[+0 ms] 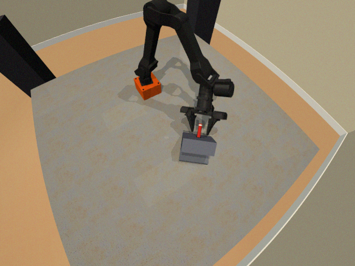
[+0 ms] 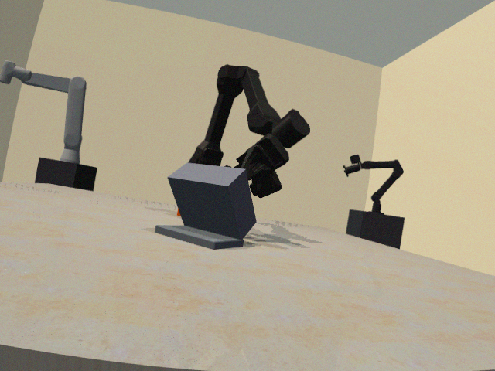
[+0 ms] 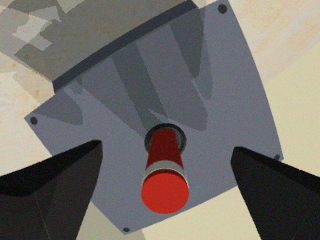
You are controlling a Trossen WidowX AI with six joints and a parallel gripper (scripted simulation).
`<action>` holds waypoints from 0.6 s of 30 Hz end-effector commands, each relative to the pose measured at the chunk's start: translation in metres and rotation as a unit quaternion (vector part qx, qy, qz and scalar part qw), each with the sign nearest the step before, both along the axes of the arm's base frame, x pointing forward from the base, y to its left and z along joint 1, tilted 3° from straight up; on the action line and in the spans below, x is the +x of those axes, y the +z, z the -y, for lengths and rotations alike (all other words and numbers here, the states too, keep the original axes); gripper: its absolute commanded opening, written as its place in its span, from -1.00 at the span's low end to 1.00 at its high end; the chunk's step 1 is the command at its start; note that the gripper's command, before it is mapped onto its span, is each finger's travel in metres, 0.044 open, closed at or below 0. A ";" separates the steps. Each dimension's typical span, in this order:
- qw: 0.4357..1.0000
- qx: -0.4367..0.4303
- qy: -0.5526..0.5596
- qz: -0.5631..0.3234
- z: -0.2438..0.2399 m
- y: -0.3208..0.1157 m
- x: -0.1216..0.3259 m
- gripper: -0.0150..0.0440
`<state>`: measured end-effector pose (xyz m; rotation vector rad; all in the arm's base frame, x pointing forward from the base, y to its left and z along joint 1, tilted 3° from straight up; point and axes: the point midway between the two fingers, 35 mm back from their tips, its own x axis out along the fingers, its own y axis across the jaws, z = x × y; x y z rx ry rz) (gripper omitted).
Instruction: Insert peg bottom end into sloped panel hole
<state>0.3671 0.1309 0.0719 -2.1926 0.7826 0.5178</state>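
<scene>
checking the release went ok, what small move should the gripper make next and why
Probably back the gripper straight away along the peg's axis. The red peg sits in the hole of the sloped panel, and both fingers stand apart from it, holding nothing.

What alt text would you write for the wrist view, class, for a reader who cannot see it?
A red cylindrical peg sits in the round hole of a grey sloped panel. The open gripper shows two black fingers spread wide on either side of the peg, neither touching it.
</scene>
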 end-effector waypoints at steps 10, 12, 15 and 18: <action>1.000 0.002 0.000 -0.005 -0.009 0.009 -0.012 1.00; 1.000 0.002 0.000 -0.006 -0.011 0.011 -0.015 1.00; 1.000 0.002 0.001 -0.007 -0.014 0.013 -0.018 1.00; 1.000 0.002 0.001 -0.008 -0.016 0.016 -0.022 1.00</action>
